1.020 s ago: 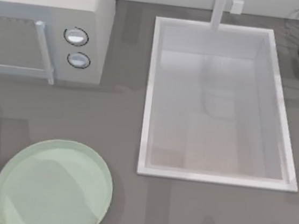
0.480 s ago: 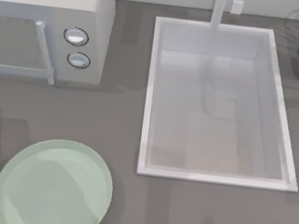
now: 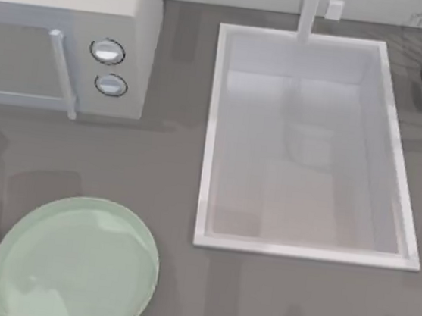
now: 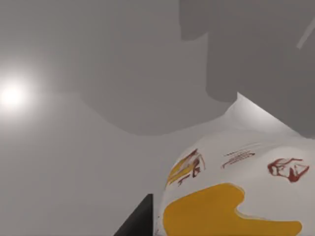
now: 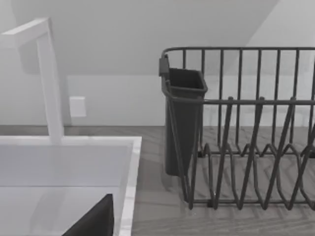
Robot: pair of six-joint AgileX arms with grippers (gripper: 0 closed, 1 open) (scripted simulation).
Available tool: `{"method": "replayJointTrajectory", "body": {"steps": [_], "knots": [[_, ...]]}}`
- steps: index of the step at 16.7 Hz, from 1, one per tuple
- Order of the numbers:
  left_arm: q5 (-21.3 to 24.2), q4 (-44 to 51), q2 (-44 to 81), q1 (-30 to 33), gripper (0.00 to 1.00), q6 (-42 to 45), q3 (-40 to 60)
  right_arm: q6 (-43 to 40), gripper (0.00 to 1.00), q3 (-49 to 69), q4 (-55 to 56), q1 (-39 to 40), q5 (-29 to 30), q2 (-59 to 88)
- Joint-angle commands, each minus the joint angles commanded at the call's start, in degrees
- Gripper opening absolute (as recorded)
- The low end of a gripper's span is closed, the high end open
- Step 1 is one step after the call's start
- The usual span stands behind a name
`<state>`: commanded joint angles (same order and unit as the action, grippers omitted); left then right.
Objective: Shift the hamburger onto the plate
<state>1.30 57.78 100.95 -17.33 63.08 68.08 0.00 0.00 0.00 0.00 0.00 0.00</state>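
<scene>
Grey countertop [image 3: 154, 190] fills the scene, with a white sink basin [image 3: 211, 127] at the right and a microwave [image 3: 136, 12] at the back left. The plate [image 3: 77, 265], pale green, lies near the front left corner with nothing on it. In the left wrist view the hamburger [image 4: 236, 191] sits very close to the camera, beside a dark finger [image 4: 140, 221]; whether this gripper grasps it I cannot tell. The right wrist view looks at a dark dish rack [image 5: 246, 147] and a white faucet [image 5: 47, 73].

The plate [image 3: 76, 261] lies front left, the microwave [image 3: 69, 31] behind it, the sink [image 3: 297, 248] to their right.
</scene>
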Motion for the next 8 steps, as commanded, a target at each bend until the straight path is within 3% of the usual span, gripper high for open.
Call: {"method": "replayJointTrajectory", "body": {"steps": [3,8], "knots": [[0.0,5.8,-2.7,0.0,0.0,-0.3,3.9,0.0,1.0,0.0,0.0,0.0,0.0,0.0],[-0.1,6.5,-3.1,0.0,0.0,-0.3,4.5,0.0,1.0,0.0,0.0,0.0,0.0,0.0]]}}
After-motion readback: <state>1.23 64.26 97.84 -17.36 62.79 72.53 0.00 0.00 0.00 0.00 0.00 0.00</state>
